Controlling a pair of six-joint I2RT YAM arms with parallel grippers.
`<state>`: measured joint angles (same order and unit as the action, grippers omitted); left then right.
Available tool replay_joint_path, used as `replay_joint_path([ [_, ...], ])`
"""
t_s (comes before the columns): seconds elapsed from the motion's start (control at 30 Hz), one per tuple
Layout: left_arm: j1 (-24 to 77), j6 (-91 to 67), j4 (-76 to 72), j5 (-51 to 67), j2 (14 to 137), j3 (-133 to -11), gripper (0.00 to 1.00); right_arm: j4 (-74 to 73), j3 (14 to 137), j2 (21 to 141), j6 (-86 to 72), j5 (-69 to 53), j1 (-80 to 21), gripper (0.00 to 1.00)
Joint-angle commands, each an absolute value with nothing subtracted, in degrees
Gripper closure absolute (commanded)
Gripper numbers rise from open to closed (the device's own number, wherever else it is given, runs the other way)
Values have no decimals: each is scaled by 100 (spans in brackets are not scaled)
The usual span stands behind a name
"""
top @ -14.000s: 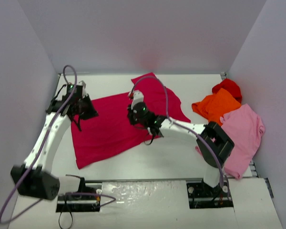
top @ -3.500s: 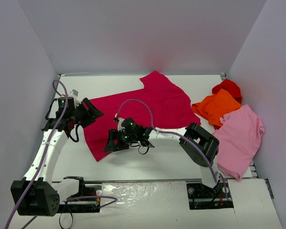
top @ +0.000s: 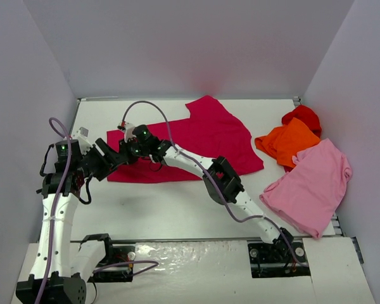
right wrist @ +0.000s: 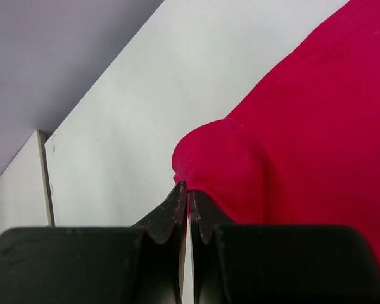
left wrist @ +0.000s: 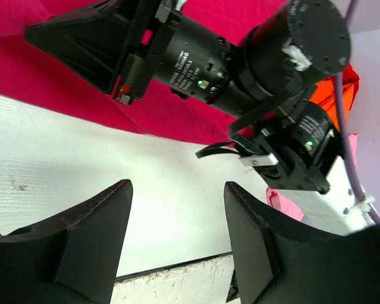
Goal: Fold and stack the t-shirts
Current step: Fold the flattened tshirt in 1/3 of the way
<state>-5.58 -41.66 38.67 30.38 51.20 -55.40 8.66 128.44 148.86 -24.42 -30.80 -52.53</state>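
the crimson t-shirt (top: 199,136) lies across the back middle of the table (top: 177,212), mostly flat, one sleeve pointing toward the far wall and its long near edge running straight across. at its left end the cloth bunches into a small rounded hump, and that is where the action is. the right gripper (right wrist: 184,196) has reached all the way across to that corner, its fingers pressed tight together with a pinch of crimson cloth caught at the tips. the wrist view shows the hump (right wrist: 218,152) rising right off the fingertips, with bare white table to the left of it.

just beside it sits the left gripper (left wrist: 177,190). its two fingers are spread apart with nothing between them but white table, and it looks straight at the right arm's black wrist and the shirt's edge.

over on the right side of the table, well apart from all this, is the rest of the pile. the orange t-shirt (top: 288,140) is crumpled, the bright red t-shirt (top: 302,116) is tucked behind it and touching it, and the light pink t-shirt (top: 310,183) is spread out nearer the front, its edge hanging over the table's right side.
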Motion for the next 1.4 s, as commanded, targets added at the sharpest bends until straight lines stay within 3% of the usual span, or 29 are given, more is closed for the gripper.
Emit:
replay_joint_path([
  [0.0, -545, -4239, 3583, 3158, 5051, -5625, 44, 1830, 13163, 14794, -2914, -3574, -5229, 100],
  [0.67, -545, -4236, 3527, 3194, 5110, -5557, 44, 1743, 13149, 15223, -2663, -3571, -5080, 100],
  [1.07, -554, -4227, 3534, 3208, 5115, -5520, 44, 1836, 12401, 14668, -2056, -2652, -5045, 100],
  [1.13, -554, -4210, 3553, 3206, 5096, -5529, 44, 1774, 12352, 14611, -1997, -2459, -5035, 91],
  [1.23, -554, -4194, 3609, 3182, 5055, -5570, 44, 1549, 12215, 14466, -1901, -1741, -5036, 56],
  [1.37, -545, -4105, 3737, 3106, 5014, -5652, 44, 1529, 11849, 14084, -1850, -935, -5036, 34],
])
